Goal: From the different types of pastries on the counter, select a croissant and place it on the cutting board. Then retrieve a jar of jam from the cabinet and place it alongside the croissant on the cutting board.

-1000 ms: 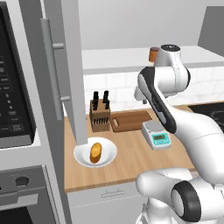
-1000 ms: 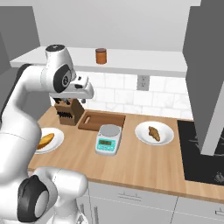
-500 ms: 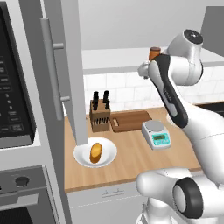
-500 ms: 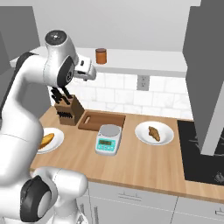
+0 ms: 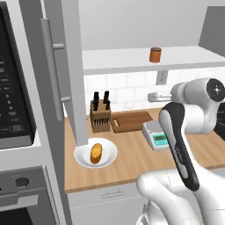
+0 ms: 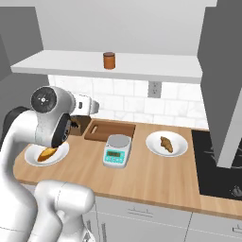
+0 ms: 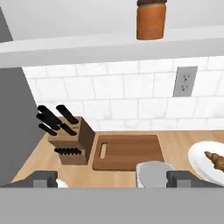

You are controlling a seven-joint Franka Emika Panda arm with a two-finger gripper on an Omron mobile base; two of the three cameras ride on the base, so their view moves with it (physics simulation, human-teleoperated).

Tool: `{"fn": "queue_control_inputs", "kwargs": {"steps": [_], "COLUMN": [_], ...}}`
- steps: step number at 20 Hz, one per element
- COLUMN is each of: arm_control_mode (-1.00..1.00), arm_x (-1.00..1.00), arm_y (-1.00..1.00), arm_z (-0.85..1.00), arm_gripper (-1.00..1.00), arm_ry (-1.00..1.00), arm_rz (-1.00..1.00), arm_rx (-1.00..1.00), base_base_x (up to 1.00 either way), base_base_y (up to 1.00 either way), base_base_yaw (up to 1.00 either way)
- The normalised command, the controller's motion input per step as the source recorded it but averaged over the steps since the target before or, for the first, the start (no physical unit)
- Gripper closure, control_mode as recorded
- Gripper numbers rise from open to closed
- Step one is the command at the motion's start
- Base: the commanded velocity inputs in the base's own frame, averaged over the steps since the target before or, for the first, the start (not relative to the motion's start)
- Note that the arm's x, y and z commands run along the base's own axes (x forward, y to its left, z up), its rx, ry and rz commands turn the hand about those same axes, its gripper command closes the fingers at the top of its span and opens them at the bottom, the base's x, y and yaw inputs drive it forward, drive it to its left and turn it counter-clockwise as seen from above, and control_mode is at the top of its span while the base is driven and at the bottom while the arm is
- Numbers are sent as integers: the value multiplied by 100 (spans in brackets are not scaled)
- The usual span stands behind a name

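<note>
a simulated kitchen with a light wood tabletop [image 6: 156,175] against a white tiled wall. the white robot arm is raised above the tabletop, its fingers [image 7: 111,177] spread wide apart with nothing between them, pointing toward the wall.

the jar of jam [image 6: 109,60] stands upright on the pale shelf of the cabinet [image 5: 66,79], whose tall grey door hangs open on the left. below the shelf, the cutting board [image 7: 129,152] lies flat and bare on the tabletop, just beside a knife block [image 7: 70,140] on its left. a small kitchen scale [image 6: 117,150] sits just in front of the board.

the croissant [image 6: 166,143] rests on a white plate [image 6: 156,147] to the right of the scale. the smooth orange-yellow roll [image 5: 96,153] lies on another white plate [image 5: 110,154] at the left end, well apart from the croissant.
</note>
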Motion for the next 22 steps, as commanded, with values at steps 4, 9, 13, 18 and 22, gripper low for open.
{"fn": "queue_control_inputs", "kwargs": {"steps": [4,9,13,18,22], "arm_control_mode": [-100,-100,-100,-100,-100], "arm_x": [21,33,3,3,26], "arm_y": [0,0,-2,-19,0], "arm_z": [92,94,37,100,0], "arm_gripper": [-100,-100,-100,-100,-100], "arm_ry": [-14,-1,0,0,4], "arm_rz": [-2,0,0,-1,0], "arm_rx": [2,0,0,0,-1], "base_base_x": [0,0,0,0,0], "base_base_y": [0,0,0,0,0], "base_base_yaw": [0,0,0,0,0]}}
